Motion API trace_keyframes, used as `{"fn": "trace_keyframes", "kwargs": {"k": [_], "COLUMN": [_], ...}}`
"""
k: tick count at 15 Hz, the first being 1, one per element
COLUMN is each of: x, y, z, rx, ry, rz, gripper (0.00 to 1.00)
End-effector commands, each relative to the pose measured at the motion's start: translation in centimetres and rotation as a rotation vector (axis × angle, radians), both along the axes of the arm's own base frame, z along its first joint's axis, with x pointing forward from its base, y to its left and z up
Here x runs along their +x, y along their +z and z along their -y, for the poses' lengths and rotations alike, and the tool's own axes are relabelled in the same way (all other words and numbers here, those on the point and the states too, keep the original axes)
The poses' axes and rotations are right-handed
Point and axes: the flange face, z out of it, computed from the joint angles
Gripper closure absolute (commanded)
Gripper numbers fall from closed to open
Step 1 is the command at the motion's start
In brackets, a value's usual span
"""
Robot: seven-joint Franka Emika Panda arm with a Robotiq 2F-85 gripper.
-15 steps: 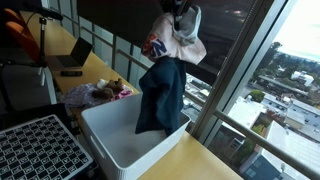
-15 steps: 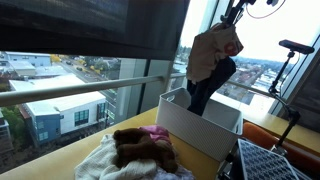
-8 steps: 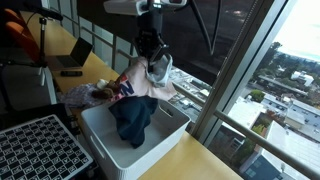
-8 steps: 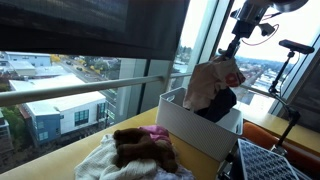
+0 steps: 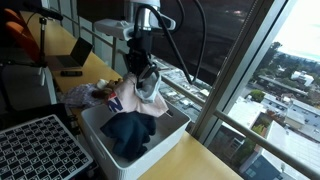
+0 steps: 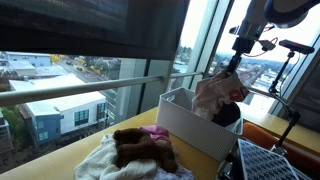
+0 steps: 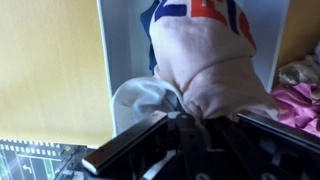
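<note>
My gripper (image 5: 141,73) is shut on a bundle of clothes (image 5: 133,95): a pale pinkish-white garment with red and blue print on top and a dark navy piece (image 5: 128,133) hanging below. The bundle is at the rim of the white bin (image 5: 100,135), and the navy piece lies crumpled on the bin floor. It also shows in an exterior view, where the gripper (image 6: 235,66) holds the clothes (image 6: 217,95) over the bin (image 6: 190,125). In the wrist view the pale garment (image 7: 205,65) fills the space ahead of the jaws (image 7: 185,115), over the bin (image 7: 122,40).
A pile of clothes (image 5: 95,95) with pink and brown pieces lies on the wooden table beside the bin, and shows too in an exterior view (image 6: 135,148). A black-and-white checkered board (image 5: 35,150) lies in front. A laptop (image 5: 72,60) sits further back. Window glass and a rail stand just behind the bin.
The gripper has come down with the clothes from high above the bin. The navy piece, hanging free before, now lies bunched inside the bin.
</note>
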Motion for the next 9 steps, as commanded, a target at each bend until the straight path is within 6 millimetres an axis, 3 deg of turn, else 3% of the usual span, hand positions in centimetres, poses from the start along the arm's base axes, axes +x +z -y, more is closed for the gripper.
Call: {"fn": "trace_keyframes", "kwargs": {"k": [1,4,7,9], "x": [-0.5,-0.1,0.5,1.2], "y": [0.2,1.1,3.2,4.6], "z": [-1.7,-1.0,-0.2,-1.9], "rx": [-0.011,-0.015,-0.02,-0.009], "ry": [0.032,0.033,0.021,0.038], "rz": [0.011,0.019,0.049,0.084], "gripper": [0.63,0.43,0.22,0.07]}}
